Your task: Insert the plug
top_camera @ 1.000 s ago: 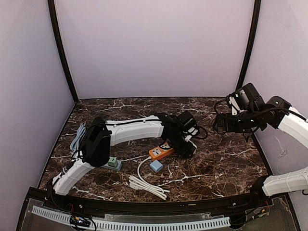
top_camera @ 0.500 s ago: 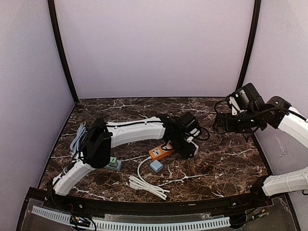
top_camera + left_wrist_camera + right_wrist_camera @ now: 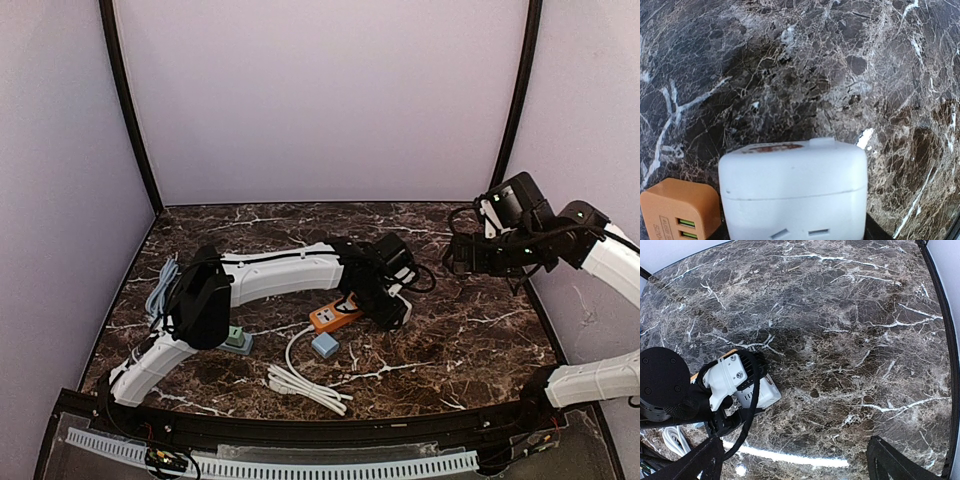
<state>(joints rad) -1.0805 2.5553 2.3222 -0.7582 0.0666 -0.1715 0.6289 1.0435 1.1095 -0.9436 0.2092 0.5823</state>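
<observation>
At the middle of the dark brown marble tabletop (image 3: 470,330), the left pincer (image 3: 388,308) is clamped on a white boxy plastic plug (image 3: 792,190), which fills the lower half of the left wrist view. The plug sits just beside the end of an orange plastic power strip (image 3: 335,316). In the wrist view a thin dark gap separates the two, and the strip's end face, with its two green slots (image 3: 684,222), lies at the plug's 8 o'clock. Seen from above, plug and pincer are at the strip's 3 o'clock end. Whether the plug rests on the marble or hangs just above it cannot be told.

A small blue-grey plastic cube (image 3: 324,346) lies at the strip's 6 o'clock, and a folded bundle of white cable (image 3: 305,385) lies beyond it in the same direction, near the front edge.

The right pincer (image 3: 797,460) hangs above the tabletop at the left pincer's 2 o'clock, well apart from it. Its jaws are spread wide (only bare marble shows between them).
</observation>
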